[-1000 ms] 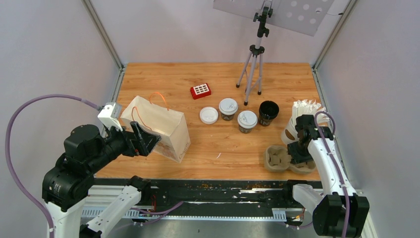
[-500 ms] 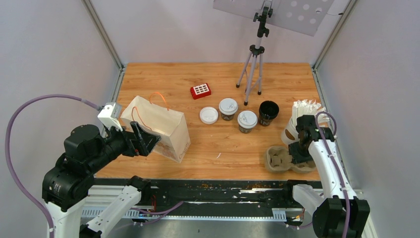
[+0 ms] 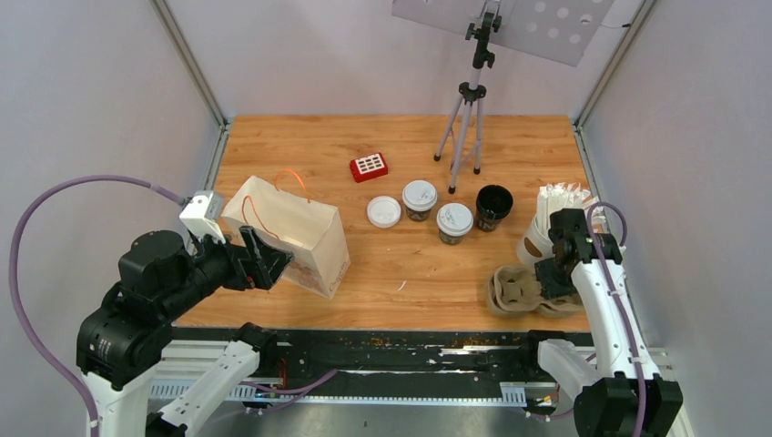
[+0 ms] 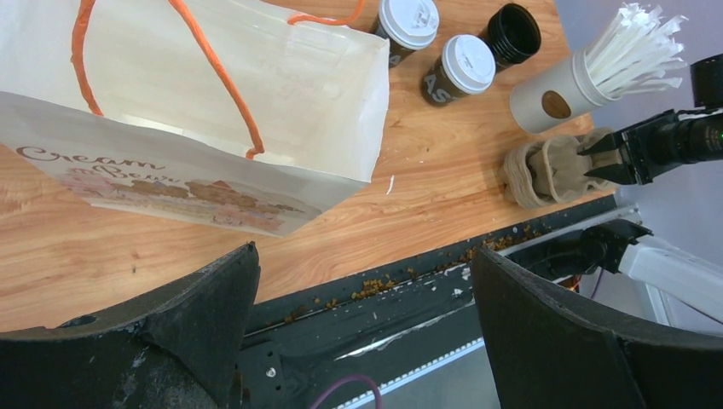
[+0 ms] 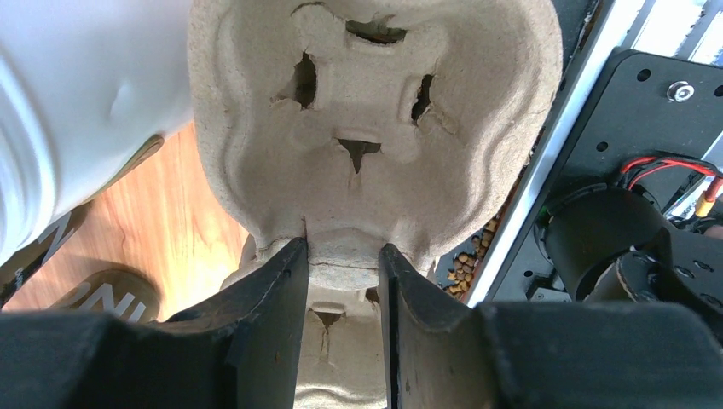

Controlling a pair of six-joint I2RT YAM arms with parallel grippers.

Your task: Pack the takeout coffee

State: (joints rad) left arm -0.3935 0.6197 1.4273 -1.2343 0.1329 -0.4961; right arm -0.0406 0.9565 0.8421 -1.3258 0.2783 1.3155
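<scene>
While our right hand pinches the cardboard cup tray at the tabletop's near right corner, two lidded coffee cups stand mid-tabletop, leftward and farther; our left hand gapes open.

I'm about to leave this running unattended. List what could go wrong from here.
1. The right gripper pinches only a thin ridge of the tray; the cardboard might tear or slip out.
2. The straw cup stands right beside the tray; moving the tray could tip it.
3. One coffee cup has no lid; a loose lid lies nearby. Packed like that, it may spill.
</scene>
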